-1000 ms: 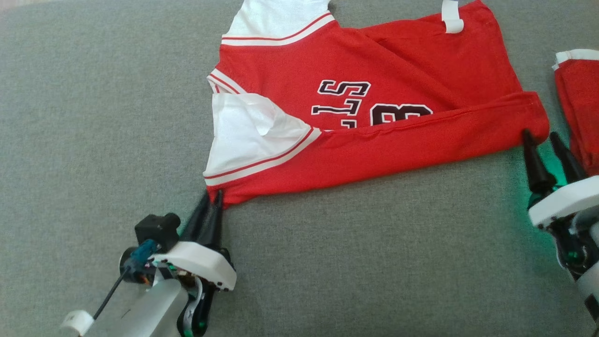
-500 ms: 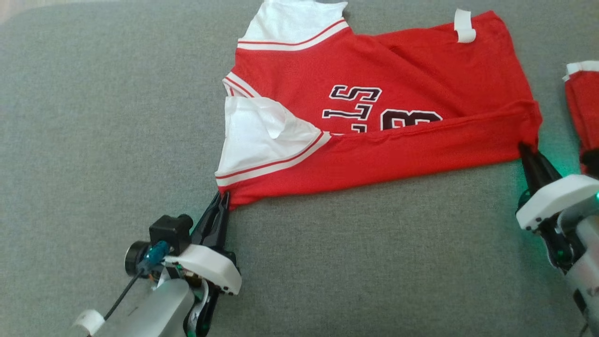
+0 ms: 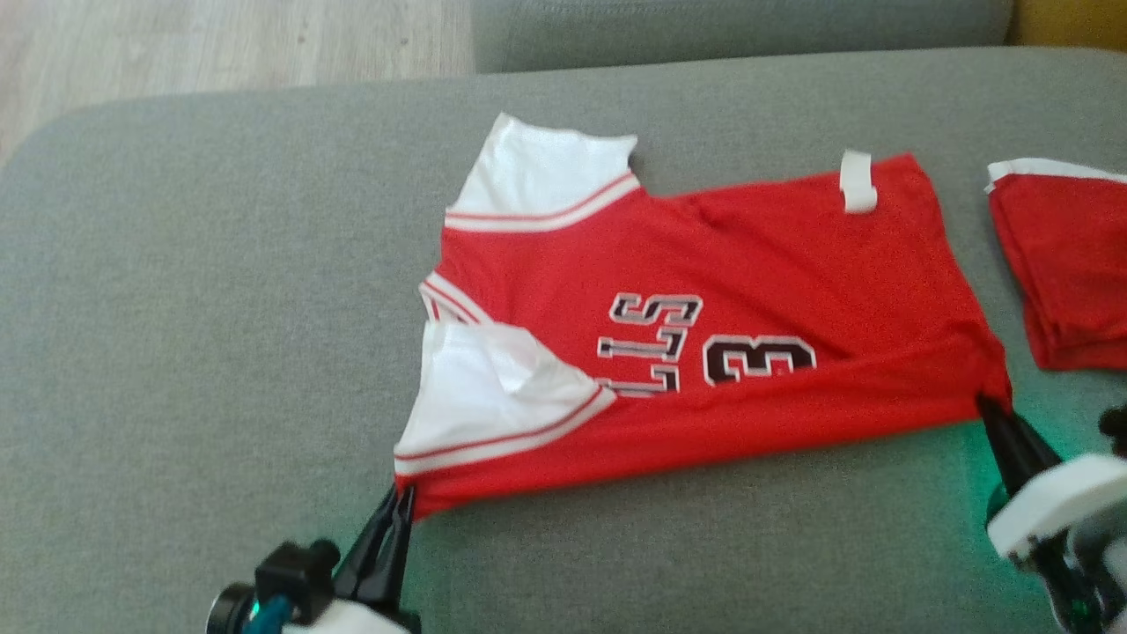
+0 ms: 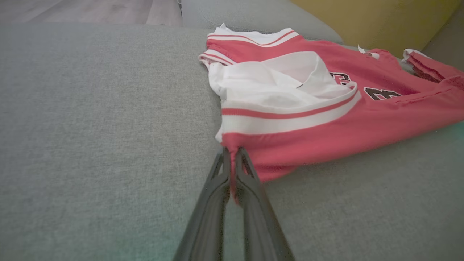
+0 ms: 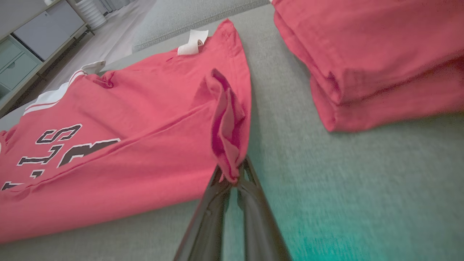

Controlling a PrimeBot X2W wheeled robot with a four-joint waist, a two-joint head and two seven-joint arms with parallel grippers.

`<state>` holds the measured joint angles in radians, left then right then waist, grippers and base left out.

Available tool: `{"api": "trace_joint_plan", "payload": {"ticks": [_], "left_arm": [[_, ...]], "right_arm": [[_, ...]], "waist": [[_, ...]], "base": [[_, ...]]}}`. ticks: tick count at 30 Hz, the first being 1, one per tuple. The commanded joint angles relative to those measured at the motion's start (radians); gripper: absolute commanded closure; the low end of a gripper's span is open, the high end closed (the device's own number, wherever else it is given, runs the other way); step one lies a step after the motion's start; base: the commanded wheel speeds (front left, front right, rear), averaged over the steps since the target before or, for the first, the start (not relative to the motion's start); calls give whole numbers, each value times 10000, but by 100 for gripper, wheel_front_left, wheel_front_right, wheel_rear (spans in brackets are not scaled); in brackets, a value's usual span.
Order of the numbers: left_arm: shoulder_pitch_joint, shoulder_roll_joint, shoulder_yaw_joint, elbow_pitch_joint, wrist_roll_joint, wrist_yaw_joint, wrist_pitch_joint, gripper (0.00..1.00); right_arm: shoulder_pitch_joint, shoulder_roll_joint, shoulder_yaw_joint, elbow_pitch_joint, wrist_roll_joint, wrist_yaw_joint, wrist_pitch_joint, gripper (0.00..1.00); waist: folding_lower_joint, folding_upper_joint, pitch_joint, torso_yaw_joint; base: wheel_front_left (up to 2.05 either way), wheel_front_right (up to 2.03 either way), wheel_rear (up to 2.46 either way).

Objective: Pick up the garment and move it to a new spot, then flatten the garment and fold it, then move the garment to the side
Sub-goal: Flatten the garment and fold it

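Red jersey [image 3: 748, 264] lies mid-frame on grey cushion [image 3: 220, 308], near edge already turned over. Left gripper [image 3: 402, 504] pinched tight on its lower-left corner, right gripper [image 3: 988, 405] on lower-right hem. Looks mid-fold, approx halfway; more folds & move to side remain.

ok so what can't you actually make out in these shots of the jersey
Lettering on the jersey, head view: the folded-over near edge covers its lower part.
White label, head view: too small to read.
Second red garment, head view: cut off by the right edge.
Left gripper's body, head view: cut off by the bottom edge.
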<state>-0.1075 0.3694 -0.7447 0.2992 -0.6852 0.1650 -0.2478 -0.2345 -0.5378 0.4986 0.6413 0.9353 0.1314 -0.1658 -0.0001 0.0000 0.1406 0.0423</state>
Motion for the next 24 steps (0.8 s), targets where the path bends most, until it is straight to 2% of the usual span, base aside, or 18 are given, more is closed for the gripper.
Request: {"api": "trace_joint_plan", "payload": {"ticks": [1, 8, 9, 10, 11, 12, 13, 14, 18, 24], "left_arm": [[29, 450, 336, -444, 57, 168, -53, 100], [906, 847, 110, -1694, 35, 603, 402, 100], [926, 858, 111, -1746, 14, 620, 430, 100], [922, 856, 100, -1778, -8, 615, 472, 100], [893, 852, 67, -1801, -27, 575, 535, 100], [849, 841, 46, -1826, -36, 573, 607, 98], [792, 858, 25, -1835, -3, 612, 696, 29], [736, 878, 22, -1848, 24, 669, 780, 0], [549, 1008, 35, -2017, 104, 819, 1060, 0], [-832, 1746, 299, -2985, 523, 906, 2050, 0]], "right_arm": [[362, -512, -108, -264, 123, -7, -13, 100], [1534, -522, -695, -1087, 166, -7, 343, 100], [1604, -491, -791, -1151, 128, -7, 398, 73], [1649, -458, -885, -1200, 74, -7, 455, 11], [1680, -415, -989, -1246, 26, -7, 503, 0], [1702, -369, -1085, -1296, -34, -7, 559, 0], [1714, -327, -1168, -1362, -104, -7, 628, 0], [1726, -298, -1250, -1462, -172, -7, 704, 0], [1793, -311, -1539, -1857, -383, -7, 856, 0], [1966, -321, -2339, -2912, -715, -7, 1167, 0]], "waist": [[1, 0, -137, -46], [1, 0, -202, -196], [1, 0, -194, -217], [1, 0, -192, -240], [1, 0, -189, -261], [1, 0, -188, -283], [1, 0, -185, -320], [1, 0, -183, -360], [1, 0, -168, -507], [1, 0, 165, -678]], "base": [[0, 0, 0], [0, 0, 0], [0, 0, 0], [0, 0, 0], [0, 0, 0], [0, 0, 0], [0, 0, 0], [0, 0, 0], [0, 0, 0], [0, 0, 0]]}}
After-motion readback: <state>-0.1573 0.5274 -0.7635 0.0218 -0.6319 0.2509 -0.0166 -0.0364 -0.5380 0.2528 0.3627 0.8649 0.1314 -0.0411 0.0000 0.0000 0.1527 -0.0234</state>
